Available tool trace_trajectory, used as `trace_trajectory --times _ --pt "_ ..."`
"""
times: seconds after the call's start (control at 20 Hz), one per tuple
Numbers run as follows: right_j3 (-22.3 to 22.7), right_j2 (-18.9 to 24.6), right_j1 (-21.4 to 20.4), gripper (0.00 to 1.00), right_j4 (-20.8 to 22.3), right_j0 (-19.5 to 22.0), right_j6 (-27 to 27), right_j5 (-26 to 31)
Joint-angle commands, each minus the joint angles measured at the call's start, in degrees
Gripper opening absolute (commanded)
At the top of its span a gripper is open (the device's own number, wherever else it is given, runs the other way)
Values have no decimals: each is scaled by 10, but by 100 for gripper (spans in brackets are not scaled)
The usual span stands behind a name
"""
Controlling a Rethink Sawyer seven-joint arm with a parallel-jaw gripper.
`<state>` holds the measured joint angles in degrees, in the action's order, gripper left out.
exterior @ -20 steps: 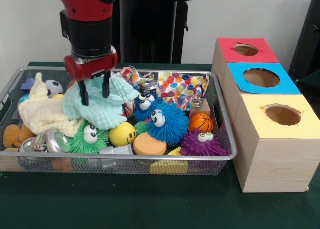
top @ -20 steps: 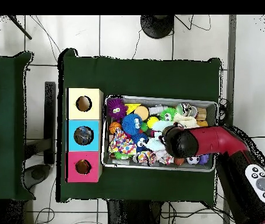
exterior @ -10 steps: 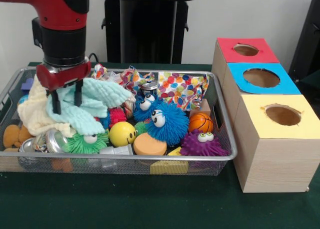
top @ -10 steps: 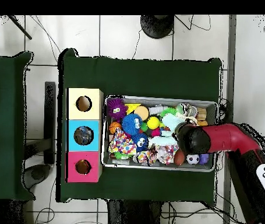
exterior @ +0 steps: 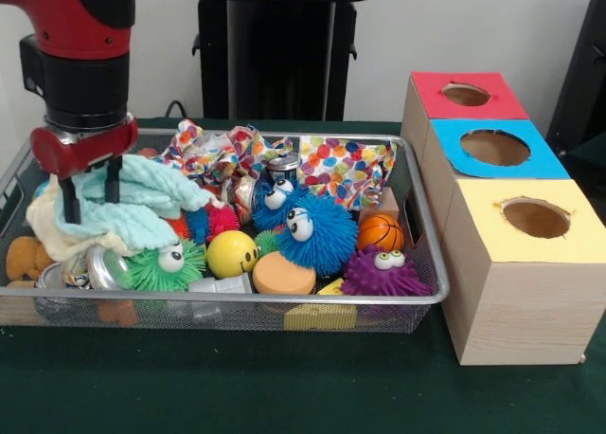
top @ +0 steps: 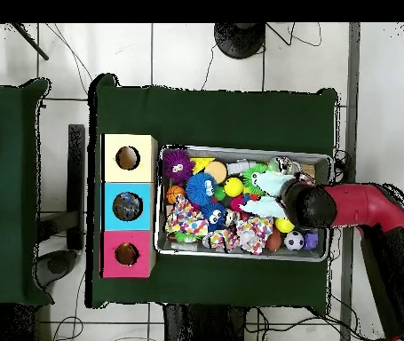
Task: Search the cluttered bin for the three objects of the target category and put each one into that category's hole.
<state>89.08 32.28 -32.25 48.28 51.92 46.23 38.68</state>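
My gripper (exterior: 91,205) hangs over the left end of the wire bin (exterior: 284,301), open against a mint green cloth (exterior: 142,199) that drapes out to its right. A cream cloth (exterior: 52,240) lies under it. In the overhead view the red arm (top: 347,202) covers the gripper, and the mint cloth (top: 267,185) shows beside its wrist. Three boxes stand beside the bin, each with a round hole: red (exterior: 465,94), blue (exterior: 494,147) and yellow (exterior: 535,217).
The bin also holds a blue fuzzy ball (exterior: 312,230), a purple one (exterior: 383,273), a green one (exterior: 166,263), a yellow smiley ball (exterior: 232,254), a small basketball (exterior: 380,232), dotted cloths (exterior: 346,169), an orange disc (exterior: 282,275) and metal cans (exterior: 95,263).
The gripper has moved the mint cloth leftwards along the bin in the front view, uncovering a patterned cloth and a red fuzzy toy.
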Motion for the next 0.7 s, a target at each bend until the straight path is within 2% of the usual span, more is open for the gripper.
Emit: trace_trajectory --times 0.05,0.3,0.55,0.7 --pt "-53 40 15 100 16 -1 -183 75" --pt "-14 43 -45 100 -24 -4 -164 106" --pt "70 52 -119 100 -75 -13 -87 109" --pt "107 47 -165 100 -101 -32 -50 117"
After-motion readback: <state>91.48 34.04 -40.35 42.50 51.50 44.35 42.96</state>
